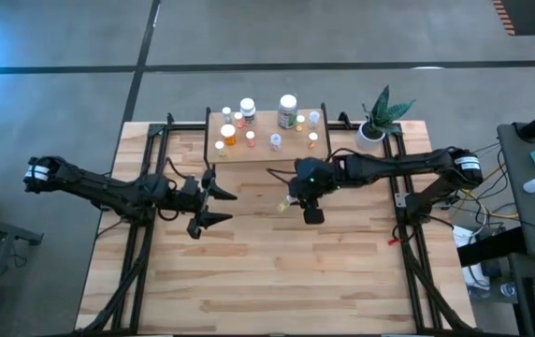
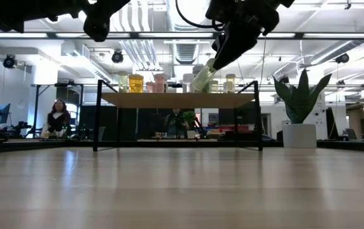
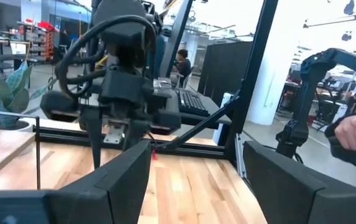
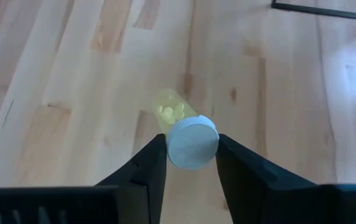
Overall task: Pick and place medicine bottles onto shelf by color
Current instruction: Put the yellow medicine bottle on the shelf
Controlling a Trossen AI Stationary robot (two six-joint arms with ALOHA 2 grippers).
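We are carrying a light, rigid, slick yellow bottle (image 4: 177, 117) in the right gripper (image 4: 192, 149), jaws clamped on its white cap (image 4: 192, 143), while the left gripper (image 1: 213, 208) is waiting with jaws apart.

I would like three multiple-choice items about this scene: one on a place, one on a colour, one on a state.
1. Where does the green plant in a white pot stand?
A. at the table's far right corner, beside the low light-wood shelf on black legs
B. on the shelf
C. under the left arm

2. What colour is the body of the small white-capped bottle in the right gripper?
A. pink
B. yellow
C. blue

3. What is the left gripper doing?
A. clamping a bottle
B. pressing on the shelf
C. standing open and empty

Key: 1 A, the high view shows the pot next to the shelf's right end. 2 B, the right wrist view shows a clear yellow body. 3 C, its jaws stand spread with nothing between.
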